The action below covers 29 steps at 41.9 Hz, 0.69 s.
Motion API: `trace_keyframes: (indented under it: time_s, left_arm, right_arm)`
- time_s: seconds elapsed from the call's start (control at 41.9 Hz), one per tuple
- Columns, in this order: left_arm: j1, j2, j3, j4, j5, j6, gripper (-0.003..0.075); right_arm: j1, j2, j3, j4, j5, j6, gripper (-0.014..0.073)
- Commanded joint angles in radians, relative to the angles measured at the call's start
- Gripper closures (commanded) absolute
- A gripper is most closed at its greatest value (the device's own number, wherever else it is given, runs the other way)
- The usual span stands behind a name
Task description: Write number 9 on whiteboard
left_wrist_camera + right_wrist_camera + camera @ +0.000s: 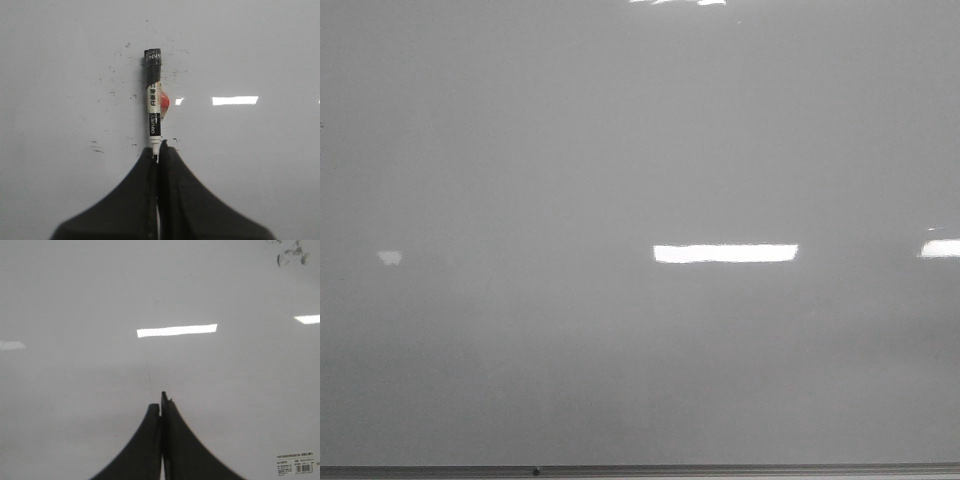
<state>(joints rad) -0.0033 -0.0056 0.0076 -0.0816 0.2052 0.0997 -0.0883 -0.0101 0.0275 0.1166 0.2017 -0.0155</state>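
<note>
The whiteboard fills the front view as a glossy pale grey surface, and no number 9 shows on it in any view. Neither gripper appears in the front view. In the left wrist view my left gripper is shut on the end of a marker, a white-labelled pen with a black cap and a red spot on its side, pointing away over the board. My right gripper is shut with nothing between its fingers, over bare board. A very faint thin line runs just beyond its fingertips.
The board's thin grey frame edge runs along the bottom of the front view. Small black ink specks dot the board around the marker. A dark smudge and a printed sticker sit on the board near the right gripper.
</note>
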Motion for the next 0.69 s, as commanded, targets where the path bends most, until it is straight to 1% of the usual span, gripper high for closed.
trace_keyframes:
  time_s: [0.0,0.239,0.382,0.668]
  left_arm:
    - [0.001,-0.018,0.0,-0.004,-0.079,-0.004,0.0739]
    - [0.001,-0.018,0.0,-0.004,-0.079,-0.004,0.0739]
    - [0.001,-0.018,0.0,0.082,-0.14,0.002,0.0739]
    - [0.001,-0.018,0.0,0.082,-0.174,0.002,0.0739]
  right_arm:
    - [-0.007,-0.018,-0.003,-0.008,-0.073,0.0,0.0652]
    - [-0.007,-0.018,-0.003,-0.008,-0.073,0.0,0.0652]
    - [-0.007,-0.018,-0.003,-0.008,-0.073,0.0,0.0652]
    - [-0.007,-0.018,-0.004,-0.005,-0.089,0.0,0.0652]
